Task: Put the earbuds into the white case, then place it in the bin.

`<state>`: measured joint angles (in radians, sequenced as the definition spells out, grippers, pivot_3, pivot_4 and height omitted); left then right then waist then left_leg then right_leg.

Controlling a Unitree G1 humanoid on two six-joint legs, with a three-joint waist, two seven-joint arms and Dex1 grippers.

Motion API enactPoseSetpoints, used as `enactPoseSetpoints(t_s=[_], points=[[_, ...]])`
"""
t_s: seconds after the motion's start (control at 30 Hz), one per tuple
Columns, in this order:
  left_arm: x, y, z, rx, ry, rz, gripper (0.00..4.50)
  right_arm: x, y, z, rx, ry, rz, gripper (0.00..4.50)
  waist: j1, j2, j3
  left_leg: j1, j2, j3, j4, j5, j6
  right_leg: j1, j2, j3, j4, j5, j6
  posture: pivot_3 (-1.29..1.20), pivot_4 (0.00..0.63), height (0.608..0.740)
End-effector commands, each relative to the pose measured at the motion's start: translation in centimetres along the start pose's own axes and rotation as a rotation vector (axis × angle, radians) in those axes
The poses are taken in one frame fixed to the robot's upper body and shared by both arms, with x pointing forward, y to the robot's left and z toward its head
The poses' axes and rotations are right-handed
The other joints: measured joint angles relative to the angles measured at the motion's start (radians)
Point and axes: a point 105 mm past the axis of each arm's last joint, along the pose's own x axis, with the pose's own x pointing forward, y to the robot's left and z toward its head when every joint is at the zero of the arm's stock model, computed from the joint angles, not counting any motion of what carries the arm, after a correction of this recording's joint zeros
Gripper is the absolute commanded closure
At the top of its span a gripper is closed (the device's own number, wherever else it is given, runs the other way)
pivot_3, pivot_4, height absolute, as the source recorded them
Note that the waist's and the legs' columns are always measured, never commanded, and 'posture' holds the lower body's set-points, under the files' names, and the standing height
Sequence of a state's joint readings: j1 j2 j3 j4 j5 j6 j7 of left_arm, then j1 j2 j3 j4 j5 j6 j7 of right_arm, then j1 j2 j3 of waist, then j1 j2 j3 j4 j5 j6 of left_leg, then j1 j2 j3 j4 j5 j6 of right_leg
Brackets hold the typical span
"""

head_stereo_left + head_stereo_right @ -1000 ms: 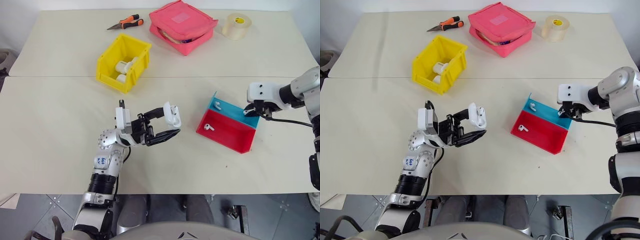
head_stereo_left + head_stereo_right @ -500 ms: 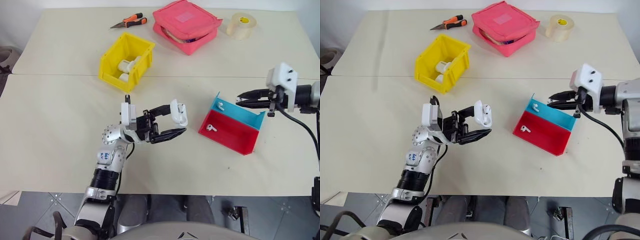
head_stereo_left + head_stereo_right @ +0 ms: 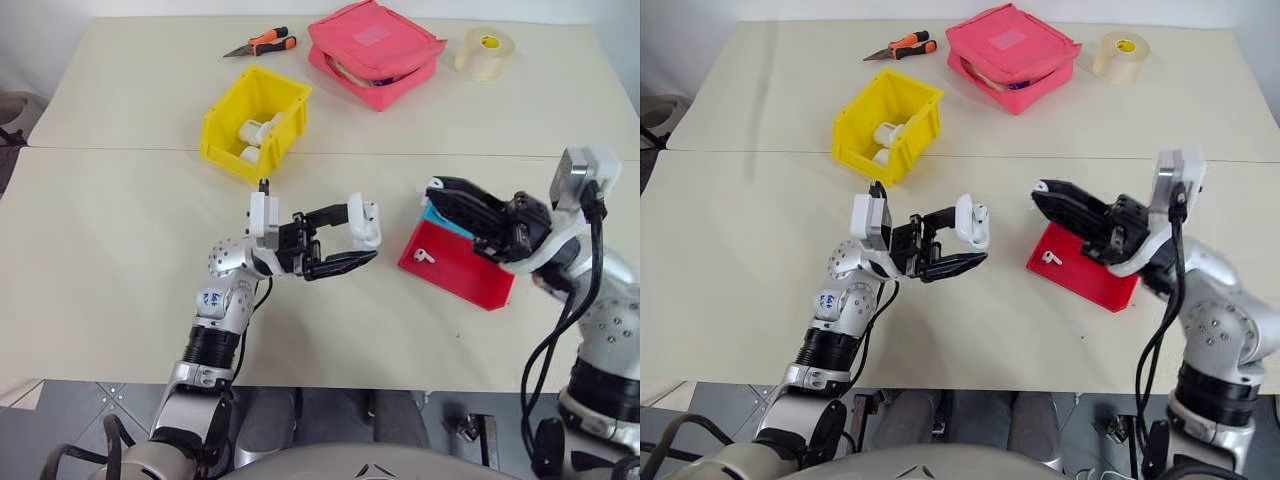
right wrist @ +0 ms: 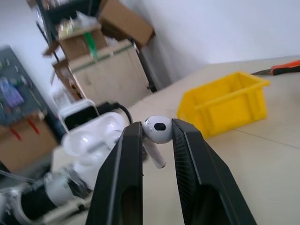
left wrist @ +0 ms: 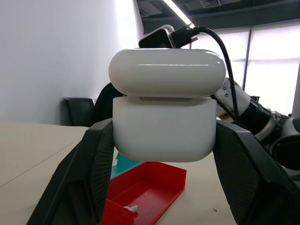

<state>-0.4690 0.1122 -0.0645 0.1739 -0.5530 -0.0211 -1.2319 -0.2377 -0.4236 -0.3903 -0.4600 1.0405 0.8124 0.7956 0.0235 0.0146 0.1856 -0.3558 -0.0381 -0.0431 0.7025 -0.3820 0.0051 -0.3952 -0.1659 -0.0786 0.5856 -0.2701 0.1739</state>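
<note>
While the bin (image 3: 252, 135) waits at the far left of the desk (image 3: 110, 250), the left pincer (image 3: 352, 243) is clamped on the white case (image 3: 364, 222) in mid-air, lid ajar. Further right, the right pincer (image 4: 156, 136) pinches one earbud (image 4: 156, 132) by its head, stem dangling, aimed toward the case. Such a thin hold on a glossy bud could slip or twist, dropping it past the opening. A second earbud (image 3: 423, 256) lies in the red tray (image 3: 457, 270).
</note>
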Motion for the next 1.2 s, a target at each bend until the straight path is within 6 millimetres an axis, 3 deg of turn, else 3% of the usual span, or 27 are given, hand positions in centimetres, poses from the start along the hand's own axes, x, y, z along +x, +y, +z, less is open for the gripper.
enactPoseSetpoints(t_s=[0.03, 0.23, 0.7, 1.2], points=[[0.6, 0.1, 0.8, 0.017, -0.026, -0.026, 1.73, 0.9, 1.9, -0.1, 0.020, -0.043, 0.049, 3.83, -0.001, 0.000, 0.000, 0.000, 0.000, 0.000, 0.000, 0.000, 0.000, 0.000, 0.000, 0.000, 0.000, 0.000, 0.000, 0.00, 0.150, 0.740], [0.7, 0.1, 0.7, 0.011, -0.024, -0.035, 1.73, 2.1, 3.5, -1.5, 0.105, -0.076, 0.105, 3.83, -0.002, 0.000, 0.000, 0.001, 0.000, 0.000, 0.000, 0.000, 0.000, 0.000, 0.000, 0.000, 0.001, 0.000, 0.000, 0.00, 0.150, 0.740], [0.8, -0.1, 0.6, 0.005, -0.024, -0.036, 1.73, 2.4, 3.5, -1.9, 0.111, -0.066, 0.116, 3.83, -0.002, 0.000, 0.000, 0.001, 0.000, 0.001, -0.001, 0.000, 0.000, 0.000, 0.000, 0.001, 0.001, 0.000, 0.000, 0.00, 0.150, 0.740], [0.7, -0.1, 0.7, 0.009, -0.035, -0.023, 1.73, 1.9, 3.3, -5.2, 0.157, 0.057, 0.087, 3.83, -0.002, 0.000, 0.000, 0.001, 0.000, 0.001, -0.001, 0.000, 0.000, 0.000, 0.000, 0.001, 0.001, 0.000, 0.000, 0.00, 0.150, 0.740]])
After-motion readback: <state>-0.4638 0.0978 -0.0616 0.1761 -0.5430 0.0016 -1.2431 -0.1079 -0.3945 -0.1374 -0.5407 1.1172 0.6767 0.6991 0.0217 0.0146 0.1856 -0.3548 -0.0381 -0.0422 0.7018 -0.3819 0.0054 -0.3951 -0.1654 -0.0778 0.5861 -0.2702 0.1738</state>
